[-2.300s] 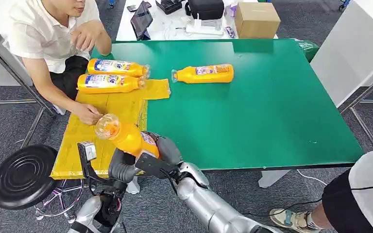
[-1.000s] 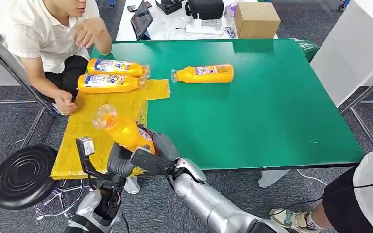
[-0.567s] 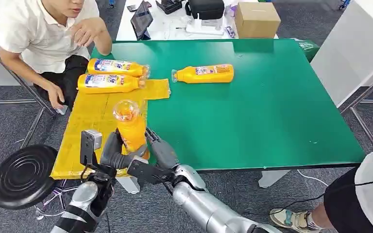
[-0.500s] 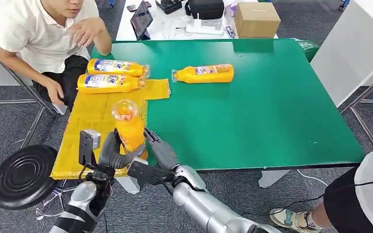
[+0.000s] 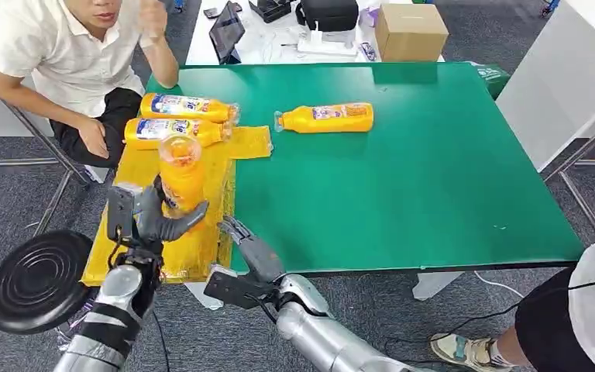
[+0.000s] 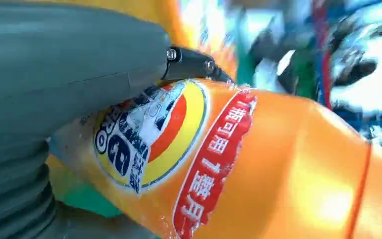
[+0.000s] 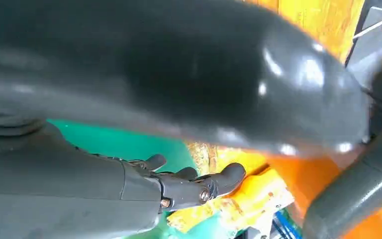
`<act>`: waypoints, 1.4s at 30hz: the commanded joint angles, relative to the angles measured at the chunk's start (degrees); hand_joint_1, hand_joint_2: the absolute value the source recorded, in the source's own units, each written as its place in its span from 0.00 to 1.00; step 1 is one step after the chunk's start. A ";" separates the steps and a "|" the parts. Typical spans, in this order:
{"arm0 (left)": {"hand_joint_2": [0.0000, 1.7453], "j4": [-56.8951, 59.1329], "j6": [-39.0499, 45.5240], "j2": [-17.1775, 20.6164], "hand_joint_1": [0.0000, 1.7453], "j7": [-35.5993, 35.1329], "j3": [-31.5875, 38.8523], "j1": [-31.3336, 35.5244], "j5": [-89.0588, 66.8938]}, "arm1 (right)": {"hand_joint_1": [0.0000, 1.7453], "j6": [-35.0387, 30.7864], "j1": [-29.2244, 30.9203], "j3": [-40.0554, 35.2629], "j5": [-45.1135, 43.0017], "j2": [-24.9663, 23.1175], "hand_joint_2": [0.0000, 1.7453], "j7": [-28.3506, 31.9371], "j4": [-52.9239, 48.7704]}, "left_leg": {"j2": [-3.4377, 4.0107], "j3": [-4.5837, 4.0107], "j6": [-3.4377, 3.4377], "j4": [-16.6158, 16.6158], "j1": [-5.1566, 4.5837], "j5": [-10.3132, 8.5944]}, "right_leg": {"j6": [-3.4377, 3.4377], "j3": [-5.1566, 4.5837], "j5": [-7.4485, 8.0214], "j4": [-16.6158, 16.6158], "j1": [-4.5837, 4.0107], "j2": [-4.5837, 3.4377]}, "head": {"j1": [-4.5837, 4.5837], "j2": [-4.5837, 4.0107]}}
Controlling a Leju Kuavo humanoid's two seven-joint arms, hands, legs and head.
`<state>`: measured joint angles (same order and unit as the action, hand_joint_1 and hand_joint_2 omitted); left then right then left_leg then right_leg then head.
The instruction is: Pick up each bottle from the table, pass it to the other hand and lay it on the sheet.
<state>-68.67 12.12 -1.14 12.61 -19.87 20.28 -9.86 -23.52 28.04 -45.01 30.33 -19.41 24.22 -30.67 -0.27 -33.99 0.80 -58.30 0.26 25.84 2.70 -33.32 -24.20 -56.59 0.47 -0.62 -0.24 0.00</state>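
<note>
My left hand (image 5: 157, 218) grips an orange bottle (image 5: 180, 172) upright above the yellow sheet (image 5: 144, 208); its label (image 6: 149, 134) shows close up in the left wrist view. My right hand (image 5: 245, 249) is open at the near table edge, fingers spread, just right of the sheet and apart from the bottle. Its dark fingers (image 7: 199, 186) show over green table and sheet. Two orange bottles (image 5: 172, 130) (image 5: 188, 107) lie at the sheet's far end. Another orange bottle (image 5: 325, 118) lies on the green table (image 5: 403, 170).
A person (image 5: 77, 62) sits at the table's far left corner, one hand near the sheet. A black round stool (image 5: 35, 279) stands left of my left arm. A second person's leg (image 5: 573, 310) is at the right. A cardboard box (image 5: 409, 31) sits beyond the table.
The bottle passed from my right hand into my left. The left hand carried it left over the sheet; the right hand let go and opened.
</note>
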 commanded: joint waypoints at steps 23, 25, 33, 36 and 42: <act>1.00 34.93 1.87 -4.14 1.00 -9.26 -10.80 23.18 -42.14 | 0.00 2.52 0.72 -0.83 0.47 -0.59 0.00 -0.11 -1.74 | -0.18 0.15 -0.02 -0.01 0.01 -0.01 | -0.11 0.25 -0.09 -0.01 -0.03 0.28 | 0.00 0.00; 1.00 39.48 0.21 -4.80 1.00 -10.84 -11.36 25.09 -43.57 | 0.00 3.02 0.48 -2.00 0.25 -0.59 0.00 -0.21 -1.91 | -0.18 0.06 -0.01 -0.02 0.01 -0.02 | -0.05 0.15 -0.07 -0.02 -0.02 0.23 | 0.00 0.00; 1.00 51.39 -2.30 -5.66 1.00 -18.74 -7.06 29.32 -45.15 | 0.00 3.68 -1.31 -8.26 -2.98 -0.59 0.00 -0.31 -2.01 | 0.01 0.13 -0.04 -0.02 0.02 0.02 | -0.09 0.15 -0.05 -0.03 -0.03 0.06 | 0.00 0.00; 1.00 52.23 -4.40 -5.60 1.00 -19.43 -6.28 29.76 -44.77 | 0.00 3.69 -1.53 -9.58 -3.66 -0.59 0.00 -0.12 -2.58 | 0.03 0.06 -0.03 -0.04 0.03 0.01 | -0.07 0.08 -0.04 -0.05 -0.04 0.04 | -0.02 0.00; 1.00 53.05 -7.35 -6.25 1.00 -20.58 -4.29 29.35 -43.55 | 0.00 3.37 -1.44 -11.48 -5.51 -0.59 0.00 -0.66 -2.66 | 0.04 0.10 -0.01 -0.03 0.03 0.02 | -0.06 0.13 -0.05 -0.05 -0.03 0.04 | 0.00 0.00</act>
<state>-24.35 7.93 -5.79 -6.86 -27.12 45.40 -54.62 -20.22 25.52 -51.47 26.71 -19.47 24.04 -33.70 -0.26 -34.01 0.83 -58.31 0.26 25.81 2.71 -33.30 -24.19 -56.63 0.48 -0.62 -0.24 0.00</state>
